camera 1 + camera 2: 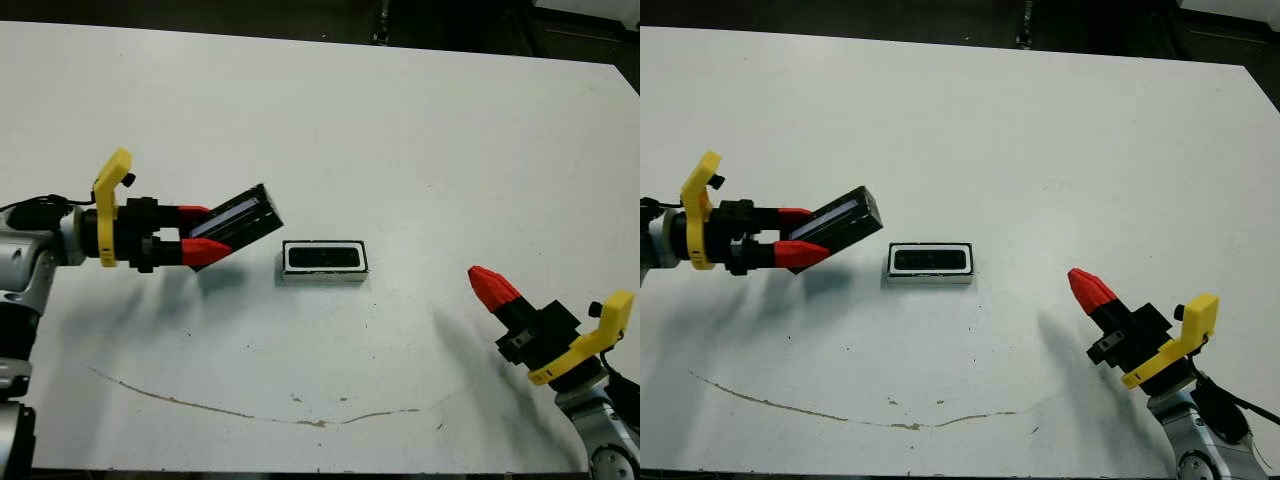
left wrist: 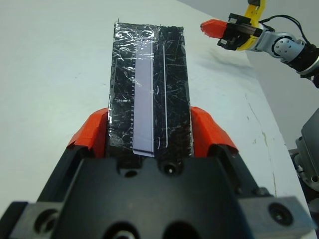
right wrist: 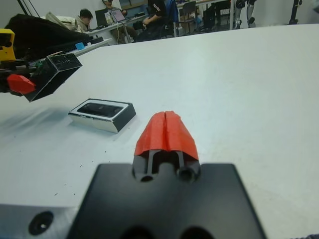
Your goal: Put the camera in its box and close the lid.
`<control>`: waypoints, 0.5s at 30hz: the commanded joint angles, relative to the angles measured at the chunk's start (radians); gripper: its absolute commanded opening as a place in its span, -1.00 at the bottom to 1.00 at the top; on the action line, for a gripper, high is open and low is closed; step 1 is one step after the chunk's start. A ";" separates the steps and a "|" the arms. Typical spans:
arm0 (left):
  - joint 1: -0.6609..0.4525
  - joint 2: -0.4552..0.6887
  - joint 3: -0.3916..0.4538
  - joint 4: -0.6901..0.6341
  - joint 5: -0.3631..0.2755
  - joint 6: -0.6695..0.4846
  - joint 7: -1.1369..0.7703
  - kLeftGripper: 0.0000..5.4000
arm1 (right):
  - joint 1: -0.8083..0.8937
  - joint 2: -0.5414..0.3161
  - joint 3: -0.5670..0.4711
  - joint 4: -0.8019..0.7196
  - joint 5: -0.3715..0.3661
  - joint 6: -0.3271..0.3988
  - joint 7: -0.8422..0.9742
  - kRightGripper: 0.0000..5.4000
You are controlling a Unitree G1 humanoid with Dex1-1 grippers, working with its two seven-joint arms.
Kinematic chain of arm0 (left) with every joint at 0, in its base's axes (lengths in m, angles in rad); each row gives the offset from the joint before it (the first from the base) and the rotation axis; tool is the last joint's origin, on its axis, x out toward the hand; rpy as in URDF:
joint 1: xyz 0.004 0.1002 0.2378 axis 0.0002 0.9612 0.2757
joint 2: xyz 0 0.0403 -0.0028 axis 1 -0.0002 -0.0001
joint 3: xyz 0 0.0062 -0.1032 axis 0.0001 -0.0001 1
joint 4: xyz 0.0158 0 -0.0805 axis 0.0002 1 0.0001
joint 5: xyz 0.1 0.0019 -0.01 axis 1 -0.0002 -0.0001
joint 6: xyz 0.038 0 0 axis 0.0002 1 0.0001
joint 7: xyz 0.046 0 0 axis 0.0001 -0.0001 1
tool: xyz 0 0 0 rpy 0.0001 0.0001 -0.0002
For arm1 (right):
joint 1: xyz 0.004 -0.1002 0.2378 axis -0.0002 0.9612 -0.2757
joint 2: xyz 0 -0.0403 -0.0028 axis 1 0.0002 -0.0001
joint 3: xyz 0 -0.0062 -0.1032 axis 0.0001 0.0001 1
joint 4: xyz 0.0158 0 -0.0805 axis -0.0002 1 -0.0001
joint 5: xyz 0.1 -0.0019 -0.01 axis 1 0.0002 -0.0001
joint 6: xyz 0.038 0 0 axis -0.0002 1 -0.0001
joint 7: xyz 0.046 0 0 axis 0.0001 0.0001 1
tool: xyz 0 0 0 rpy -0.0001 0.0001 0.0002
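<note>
My left gripper (image 1: 208,232) is shut on the lid (image 1: 240,222), a black speckled cover with a pale strip (image 2: 144,99), and holds it tilted above the table, left of the box. The box (image 1: 323,277) is a small shallow tray with a white rim, standing at the table's middle. The camera (image 1: 323,258) lies flat inside it, dark face up. My right gripper (image 1: 490,285) hovers at the front right, shut on nothing, well apart from the box. In the right wrist view, the box (image 3: 110,121) and the held lid (image 3: 52,72) lie beyond its fingertips (image 3: 165,129).
A thin brown curved stain (image 1: 250,410) runs across the table near its front edge. Dark floor lies beyond the table's far edge (image 1: 320,35). People (image 3: 82,20) sit at desks far behind the table.
</note>
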 commanded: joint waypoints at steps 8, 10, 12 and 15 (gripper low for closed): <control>-0.085 -0.086 -0.078 0.121 0.071 -0.069 0.017 0.17 | 0.017 -0.012 0.004 -0.017 -0.007 0.002 -0.014 -1.00; -0.105 -0.108 -0.095 0.166 0.094 -0.116 0.010 0.17 | 0.016 -0.012 0.004 -0.014 -0.010 -0.006 -0.009 -1.00; -0.124 -0.123 -0.113 0.209 0.118 -0.144 0.003 0.17 | 0.015 -0.011 0.004 -0.013 -0.005 -0.002 -0.007 -1.00; -0.146 -0.145 -0.139 0.268 0.155 -0.183 0.000 0.17 | 0.013 -0.012 0.007 -0.011 -0.009 -0.006 -0.004 -1.00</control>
